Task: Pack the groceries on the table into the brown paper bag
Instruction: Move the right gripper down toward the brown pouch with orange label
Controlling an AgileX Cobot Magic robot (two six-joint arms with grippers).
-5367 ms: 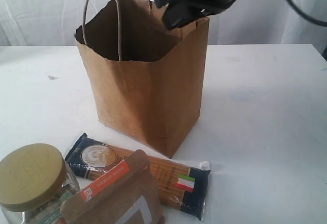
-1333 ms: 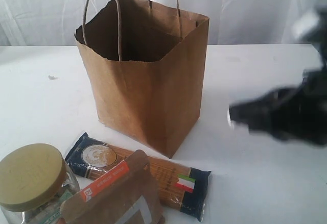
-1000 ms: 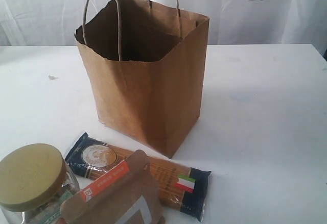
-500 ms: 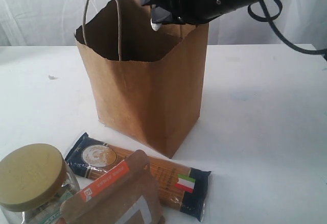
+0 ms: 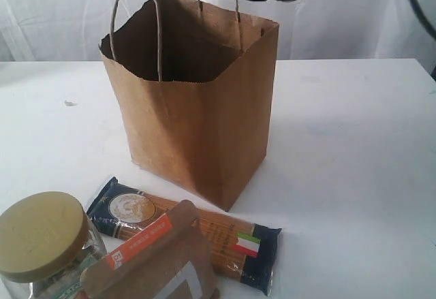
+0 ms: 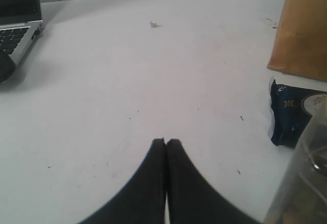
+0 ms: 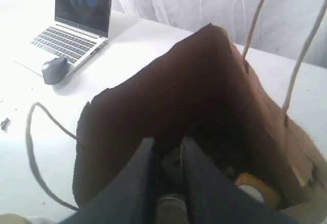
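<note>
Right end effector point(image 7: 167, 148) is seen narrowly parted. The gold-lidded glass jar point(image 5: 41, 234) is judged heavy, fragile, best gripped below its lid.

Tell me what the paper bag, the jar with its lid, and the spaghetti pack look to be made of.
Brown paper bag: matte kraft paper, creased, with twisted paper handles.
Jar: clear, probably glass, since the contents show through. Its lid: dull gold, likely metal, possibly plastic.
Spaghetti pack: glossy plastic film, with the pasta visible through the clear middle.
</note>
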